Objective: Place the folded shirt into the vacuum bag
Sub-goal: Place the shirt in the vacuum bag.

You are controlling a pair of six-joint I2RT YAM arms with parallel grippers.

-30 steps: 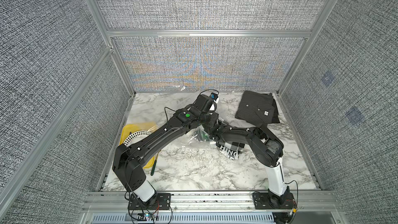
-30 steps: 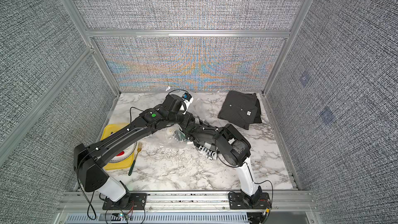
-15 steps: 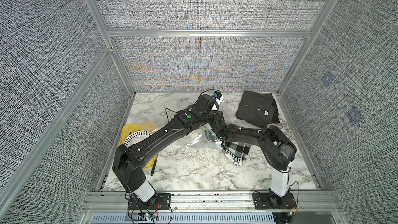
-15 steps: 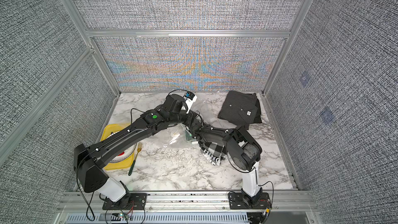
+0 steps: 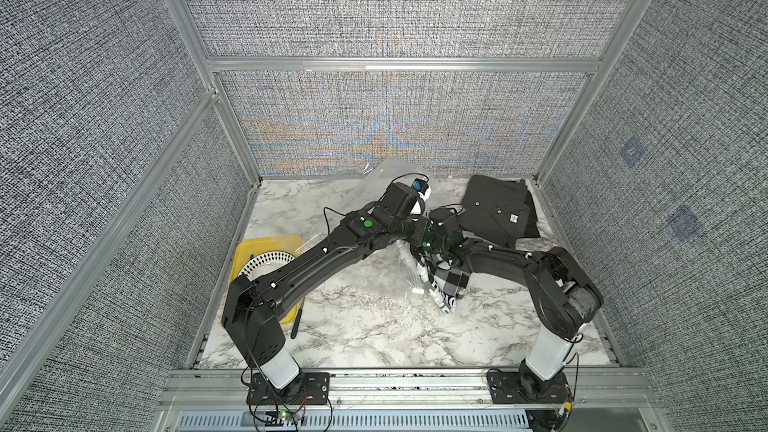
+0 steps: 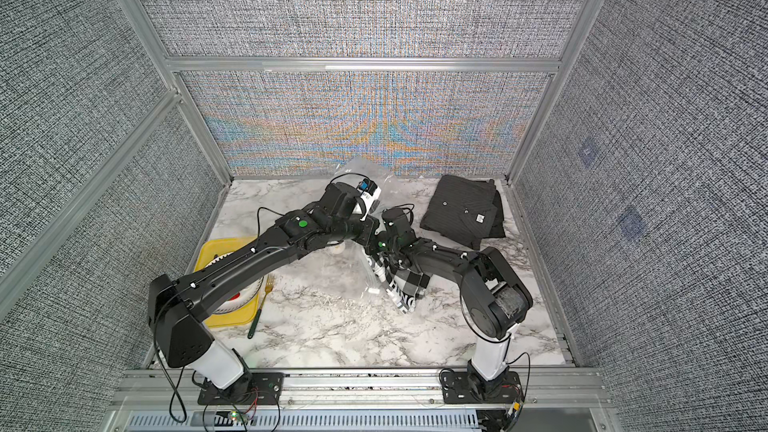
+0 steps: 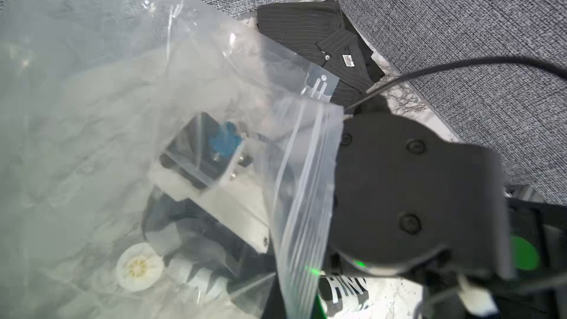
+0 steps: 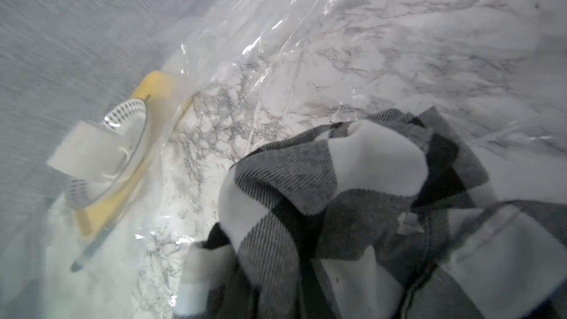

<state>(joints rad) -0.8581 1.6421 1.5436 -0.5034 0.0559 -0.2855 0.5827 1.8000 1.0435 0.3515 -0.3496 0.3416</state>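
Vacuum bag (image 7: 92, 87) lifted higher | checked shirt (image 5: 442, 284) hangs under right claw (image 5: 415, 253)

Both top views look down over the whole table (image 5: 374, 326); 2 wrist views sit close against the vacuum bag (image 7: 92, 87).

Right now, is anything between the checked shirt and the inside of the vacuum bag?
Nothing visible blocks it. The checked shirt appears partly inside the vacuum bag, past its zip strip; one end hangs outside. The black striped shirt lies apart.
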